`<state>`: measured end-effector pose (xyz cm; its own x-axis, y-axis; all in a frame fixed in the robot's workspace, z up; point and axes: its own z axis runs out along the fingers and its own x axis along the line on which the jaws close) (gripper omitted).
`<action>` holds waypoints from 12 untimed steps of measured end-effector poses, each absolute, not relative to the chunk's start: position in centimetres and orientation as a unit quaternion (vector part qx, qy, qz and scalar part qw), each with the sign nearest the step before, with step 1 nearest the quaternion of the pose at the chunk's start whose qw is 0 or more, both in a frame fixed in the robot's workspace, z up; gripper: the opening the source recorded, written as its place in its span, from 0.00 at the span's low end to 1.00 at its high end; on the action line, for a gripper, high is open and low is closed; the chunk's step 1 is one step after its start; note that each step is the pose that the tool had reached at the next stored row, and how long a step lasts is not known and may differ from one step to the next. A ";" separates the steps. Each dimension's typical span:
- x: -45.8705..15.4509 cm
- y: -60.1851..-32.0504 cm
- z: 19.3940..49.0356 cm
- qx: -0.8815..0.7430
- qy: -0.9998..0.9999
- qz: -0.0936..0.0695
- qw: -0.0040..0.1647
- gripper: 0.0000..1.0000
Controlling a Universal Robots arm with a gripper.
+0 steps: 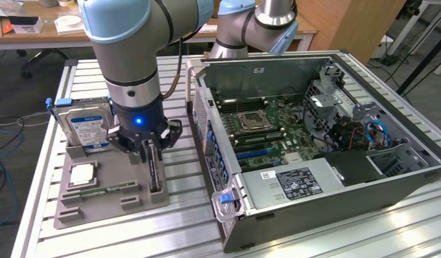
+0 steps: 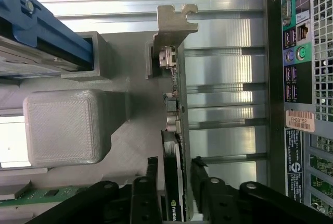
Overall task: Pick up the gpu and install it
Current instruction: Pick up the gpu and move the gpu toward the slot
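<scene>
The gpu (image 1: 154, 176) is a thin dark card standing on edge in a slot of the grey holder (image 1: 134, 207), on the exterior view's left of the open computer case (image 1: 313, 140). My gripper (image 1: 153, 156) has come straight down over the card's top edge. In the wrist view the gpu (image 2: 174, 182) runs between my two black fingers (image 2: 152, 169), its silver bracket (image 2: 174, 23) at the far end. My gripper (image 2: 174, 164) straddles the card, with slim gaps on both sides. The card rests in its slot.
On the same holder stand a silver hard drive (image 1: 87, 126) in a blue rail, a processor chip (image 1: 82, 174) and a green memory stick (image 1: 109, 189). The case's rear ports (image 2: 302, 78) lie close beside the gpu. My arm's base (image 1: 256, 27) stands behind the case.
</scene>
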<state>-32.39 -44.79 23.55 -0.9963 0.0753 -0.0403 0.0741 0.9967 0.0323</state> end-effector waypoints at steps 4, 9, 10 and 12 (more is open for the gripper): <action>-32.4 -44.8 23.5 0.037 0.999 0.015 0.021 0.32; -32.4 -44.9 23.5 0.037 0.999 0.015 0.021 0.32; -32.4 -44.9 23.5 0.037 0.999 0.015 0.021 0.32; -32.4 -44.9 23.5 0.037 0.999 0.014 0.021 0.32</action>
<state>-32.40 -44.88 23.47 -0.9963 0.0752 -0.0403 0.0741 0.9968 0.0298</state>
